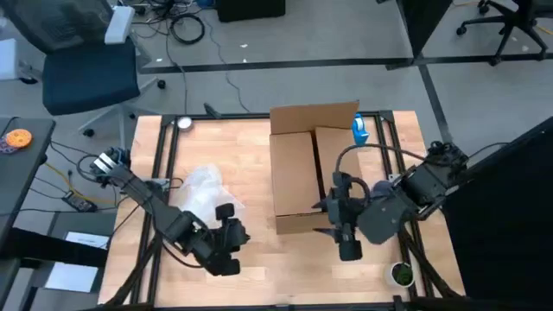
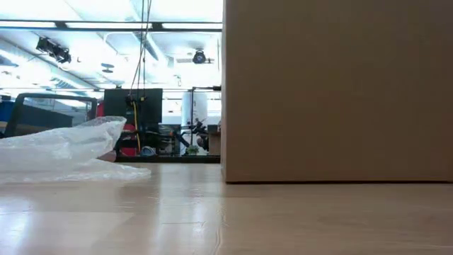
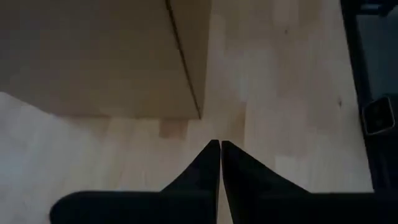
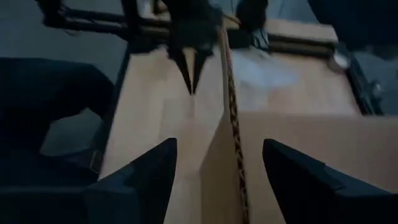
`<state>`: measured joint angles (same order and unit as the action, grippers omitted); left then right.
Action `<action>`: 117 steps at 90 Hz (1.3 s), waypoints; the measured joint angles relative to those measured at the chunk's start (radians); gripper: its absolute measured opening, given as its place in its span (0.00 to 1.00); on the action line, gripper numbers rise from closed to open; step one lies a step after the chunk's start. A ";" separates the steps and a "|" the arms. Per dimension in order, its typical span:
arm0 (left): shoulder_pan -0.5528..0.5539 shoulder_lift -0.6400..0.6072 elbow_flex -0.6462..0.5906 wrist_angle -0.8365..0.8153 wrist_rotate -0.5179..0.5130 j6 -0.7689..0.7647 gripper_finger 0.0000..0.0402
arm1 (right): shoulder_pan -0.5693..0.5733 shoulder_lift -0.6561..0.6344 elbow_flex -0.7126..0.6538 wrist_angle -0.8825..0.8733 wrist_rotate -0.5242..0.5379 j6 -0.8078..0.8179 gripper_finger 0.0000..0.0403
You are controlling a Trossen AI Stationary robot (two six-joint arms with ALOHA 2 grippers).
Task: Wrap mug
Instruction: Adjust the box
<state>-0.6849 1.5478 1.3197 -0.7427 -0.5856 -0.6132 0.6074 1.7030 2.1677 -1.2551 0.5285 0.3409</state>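
The table [image 1: 259, 147] is seen from above with an open box [image 1: 311, 173] standing right of its middle, flaps up. Crumpled plastic [image 1: 200, 188] lies left of the box, apart from it, with a strip of bare wood left between the two. In the low view the box [image 2: 333, 92] fills the right side and the plastic [image 2: 64, 149] lies low at the left; the board before them is bare to its near edge.

The left gripper [image 1: 235, 242] is held over the near part of the table, just beside the near edge of the plastic and pointed at the box. In its wrist view the fingers [image 3: 202, 171] are pressed tip to tip with nothing between them, and the box's near corner [image 3: 186, 74] is seen ahead, not touched.

The right gripper [image 1: 333, 220] is placed at the box's near right corner. In its wrist view the fingers [image 4: 146, 177] are spread wide, nothing is gripped, and the upright edge of a box wall [image 4: 233, 137] runs between them; the left gripper [image 4: 191, 74] is seen beyond.

A small round thing [image 1: 400, 275], dark-rimmed and green inside, stands at the table's near right corner, well apart from the plastic; whether it is the mug cannot be told. A blue thing [image 1: 360, 130] is seen at the box's far right corner.
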 joint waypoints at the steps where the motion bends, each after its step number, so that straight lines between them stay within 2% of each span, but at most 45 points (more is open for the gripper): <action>1: -0.002 0.000 0.000 0.001 0.000 0.000 0.00 | -0.004 0.000 -0.008 -0.001 0.000 0.005 0.51; 16: -0.027 0.000 0.000 0.000 -0.035 -0.001 0.00 | -0.062 -0.008 -0.101 0.040 0.007 0.068 0.40; 25: -0.049 0.001 0.000 0.000 -0.041 -0.001 0.00 | -0.093 -0.008 -0.143 0.161 -0.083 0.041 0.26; 33: -0.073 0.002 0.000 0.000 -0.042 -0.002 0.00 | -0.106 0.010 -0.154 0.262 -0.161 -0.061 0.10; 38: -0.089 0.002 0.000 0.001 -0.046 -0.002 0.00 | -0.118 0.006 -0.155 0.297 -0.193 -0.117 0.04; 63: -0.133 0.002 0.000 0.001 -0.106 -0.021 0.00 | -0.186 -0.005 -0.150 0.370 -0.248 -0.262 0.00; 73: -0.134 0.002 0.000 0.001 -0.107 -0.037 0.00 | -0.215 -0.003 -0.152 0.406 -0.234 -0.340 0.00; 86: -0.135 0.002 0.000 -0.002 -0.107 -0.054 0.00 | -0.276 -0.002 -0.152 0.432 -0.153 -0.377 0.00; 117: -0.134 0.002 0.000 -0.012 -0.132 -0.071 0.00 | -0.444 0.026 -0.152 0.483 -0.160 -0.470 0.00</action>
<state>-0.8188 1.5501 1.3197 -0.7547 -0.7180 -0.6842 0.1635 1.7287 2.0159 -0.7723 0.3688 -0.1289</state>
